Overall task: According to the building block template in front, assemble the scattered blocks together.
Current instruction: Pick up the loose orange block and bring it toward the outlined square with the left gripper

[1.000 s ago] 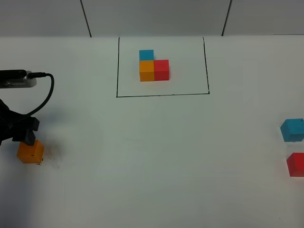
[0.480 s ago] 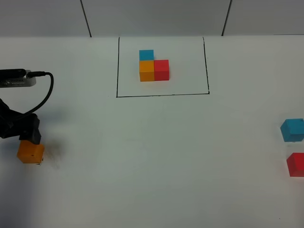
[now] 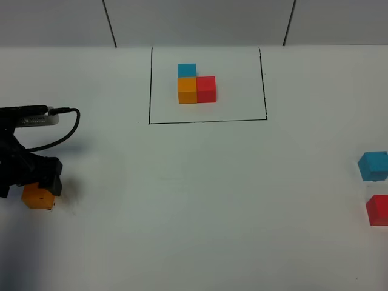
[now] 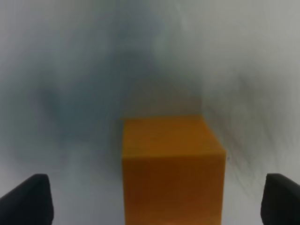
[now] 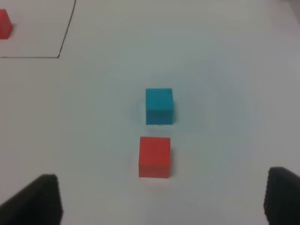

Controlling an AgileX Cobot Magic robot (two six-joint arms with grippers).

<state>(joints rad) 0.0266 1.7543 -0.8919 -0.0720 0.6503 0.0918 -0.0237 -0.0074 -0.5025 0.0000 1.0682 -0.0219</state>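
Observation:
The building block template (image 3: 195, 85) is an L of blue, orange and red cubes inside a black drawn rectangle at the back middle. Of the scattered blocks, the orange cube (image 3: 38, 197) (image 4: 171, 168) lies at the far left. My left gripper (image 3: 33, 185) (image 4: 157, 201) hangs over it, open, with a fingertip well clear on each side. The sky blue cube (image 3: 373, 165) (image 5: 159, 106) and the red cube (image 3: 377, 210) (image 5: 155, 157) lie at the far right, the blue one farther back. My right gripper (image 5: 159, 199) is open and empty, short of the red cube.
The left arm's camera and cable (image 3: 57, 124) stand above the orange cube. A corner of the black frame line (image 5: 65, 35) and the template's red cube (image 5: 3, 23) show in the right wrist view. The white table (image 3: 200, 200) stretches between the cubes.
My left gripper has opened wide and sunk over the orange cube, shifting slightly right. The orange cube has stayed in place. The right side looks the same.

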